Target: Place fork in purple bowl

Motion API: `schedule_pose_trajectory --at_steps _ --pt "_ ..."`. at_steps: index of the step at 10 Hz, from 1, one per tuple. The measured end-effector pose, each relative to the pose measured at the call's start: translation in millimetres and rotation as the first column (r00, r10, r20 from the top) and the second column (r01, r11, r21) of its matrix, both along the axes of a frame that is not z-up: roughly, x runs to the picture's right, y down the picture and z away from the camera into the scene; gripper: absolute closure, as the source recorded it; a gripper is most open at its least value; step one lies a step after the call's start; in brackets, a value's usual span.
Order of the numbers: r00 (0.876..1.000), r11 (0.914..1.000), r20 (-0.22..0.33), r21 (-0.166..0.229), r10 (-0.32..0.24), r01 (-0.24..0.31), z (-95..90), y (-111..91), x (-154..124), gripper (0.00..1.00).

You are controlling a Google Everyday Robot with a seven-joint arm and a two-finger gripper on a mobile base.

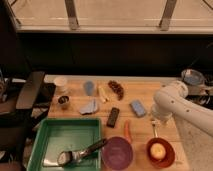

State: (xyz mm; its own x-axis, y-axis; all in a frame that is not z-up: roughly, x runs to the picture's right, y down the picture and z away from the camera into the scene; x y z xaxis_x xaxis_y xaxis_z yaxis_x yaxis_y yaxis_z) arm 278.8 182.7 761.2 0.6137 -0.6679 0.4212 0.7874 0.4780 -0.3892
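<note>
Camera view, operator speaking: what hems you in?

Me: The wooden table (145, 90) ends just past my arm at 3 o'clock. Its near edge runs along 6 o'clock, close under both bowls. A green tray (60, 135) fills the 7 o'clock corner. The barest wood is around my gripper (155, 122), between the carrot (127, 131) and the 3 o'clock edge. The middle of the table is dotted with small things.

Operator: Shapes and surfaces?

Me: The purple bowl (117, 152) is round, shallow and matte. The red bowl (167, 157) is round too, a little narrower, and holds a yellow item (158, 150). The tray is square-cornered plastic with raised walls. A black-handled utensil (82, 152) lies slantwise in it. A flat black bar (113, 116) and a blue pad (138, 107) lie on the planks toward the centre. My arm is smooth white casing.

Operator: And the fork?

Me: The fork (154, 132) is a thin silver sliver lying on the wood in the table's 4 o'clock part. It sits directly at 6 o'clock from my gripper, just beside it, with the red bowl next along that same line. My fingers stand apart, and I cannot tell whether they touch the fork. The purple bowl lies at about 8 o'clock from my gripper, beyond the carrot, against the near edge.
</note>
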Motion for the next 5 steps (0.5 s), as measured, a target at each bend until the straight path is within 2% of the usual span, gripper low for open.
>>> schedule_pose_trajectory --at_steps 3,5 --pt "1.0 0.9995 -0.019 -0.031 -0.012 0.011 8.5 24 0 0.35" --pt "0.999 0.9989 -0.038 -0.046 -0.01 0.008 15.4 36 9 0.35"
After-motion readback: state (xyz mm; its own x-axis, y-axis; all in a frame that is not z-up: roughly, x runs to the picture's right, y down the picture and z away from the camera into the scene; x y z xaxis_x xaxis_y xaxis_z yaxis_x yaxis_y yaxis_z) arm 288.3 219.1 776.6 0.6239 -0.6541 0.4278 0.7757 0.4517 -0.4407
